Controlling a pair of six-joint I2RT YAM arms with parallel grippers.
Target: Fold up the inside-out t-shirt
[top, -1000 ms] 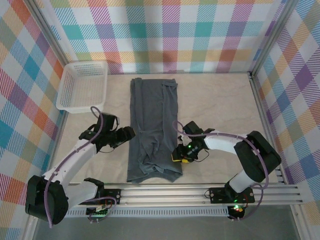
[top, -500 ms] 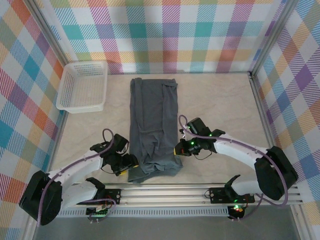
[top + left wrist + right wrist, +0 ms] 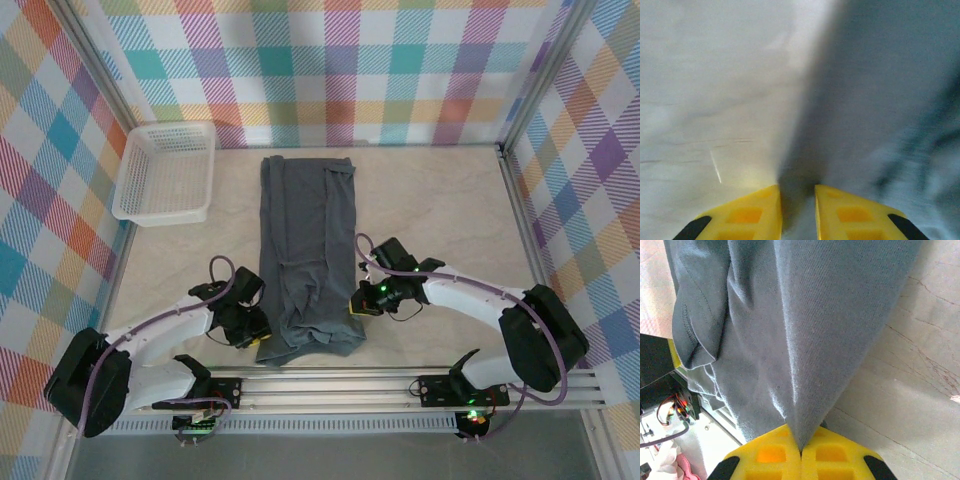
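The dark slate-grey t-shirt [image 3: 305, 230] lies as a long narrow strip down the middle of the table. My right gripper [image 3: 355, 305] is at its right edge near the front. In the right wrist view it [image 3: 801, 450] is shut on a pinched ridge of the t-shirt [image 3: 815, 315], which rises slightly off the table. My left gripper [image 3: 262, 340] is at the shirt's front left corner. In the blurred left wrist view its yellow fingers [image 3: 760, 210] stand a narrow gap apart [image 3: 797, 187], astride the t-shirt's [image 3: 880, 100] left edge.
A white mesh basket [image 3: 165, 175] stands at the back left of the table. The metal rail [image 3: 400, 385] carrying the arm bases runs along the front, just below the shirt's hem. Checked walls close in the table at the back and both sides.
My left gripper moved down along the shirt's left side to its front corner and narrowed its jaws. My right gripper shut on the right edge and shifted slightly away from the front.
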